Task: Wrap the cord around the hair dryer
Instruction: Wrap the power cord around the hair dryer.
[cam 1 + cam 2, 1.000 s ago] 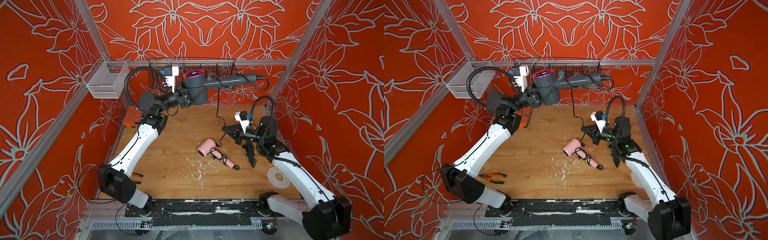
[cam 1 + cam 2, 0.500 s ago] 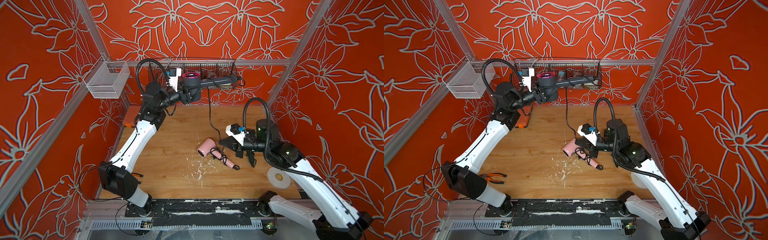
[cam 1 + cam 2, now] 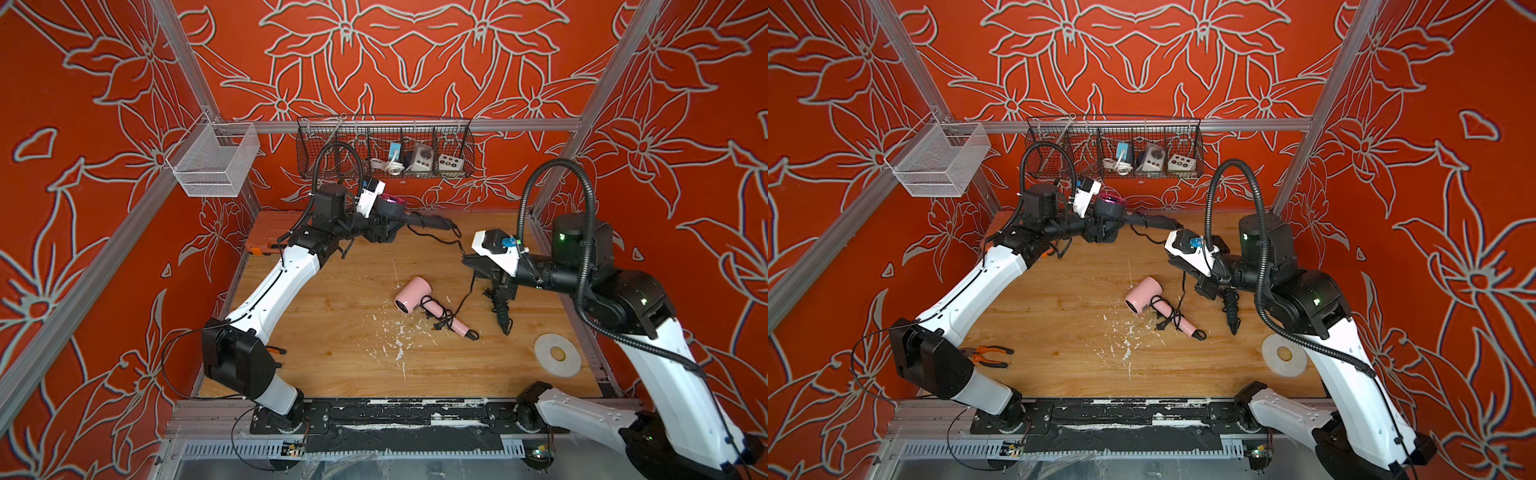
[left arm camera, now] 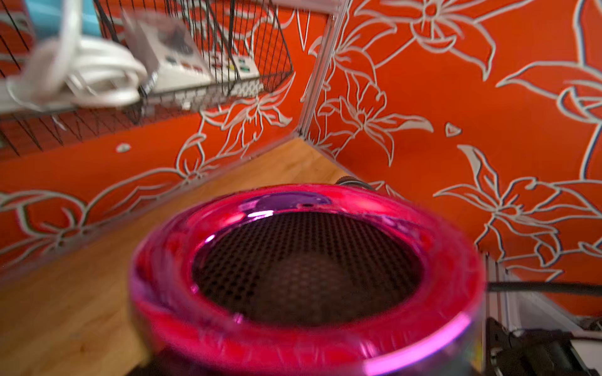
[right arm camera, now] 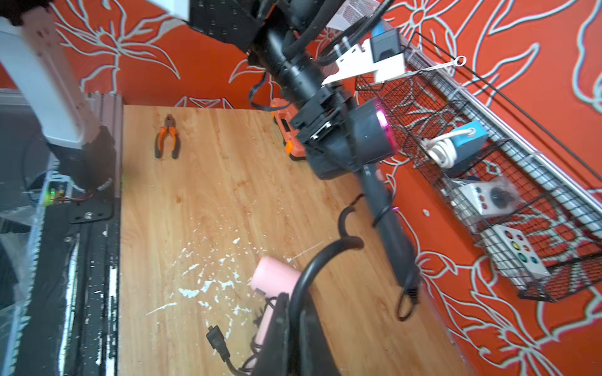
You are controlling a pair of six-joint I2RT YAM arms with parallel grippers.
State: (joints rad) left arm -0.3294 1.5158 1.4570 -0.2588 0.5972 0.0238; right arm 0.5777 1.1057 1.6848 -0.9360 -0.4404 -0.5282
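Left gripper point(image 3: 380, 229): is clamping the grey dryer point(image 3: 391, 206) by its barrel, holding it above the table point(image 3: 332, 332) at 12 o'clock, with the handle pointing toward 3 o'clock.
Right gripper point(image 3: 469, 264): is pinching the cord point(image 5: 312, 264) at 2 o'clock, jaws together on it.
Cord: is running slack from the handle's end to the right gripper, then dropping toward the pink dryer point(image 3: 409, 295).
Pink dryer: is lying at centre.
Pliers point(image 3: 988, 355): are lying at 8 o'clock.
Tape roll point(image 3: 557, 355): is lying at 4 o'clock.
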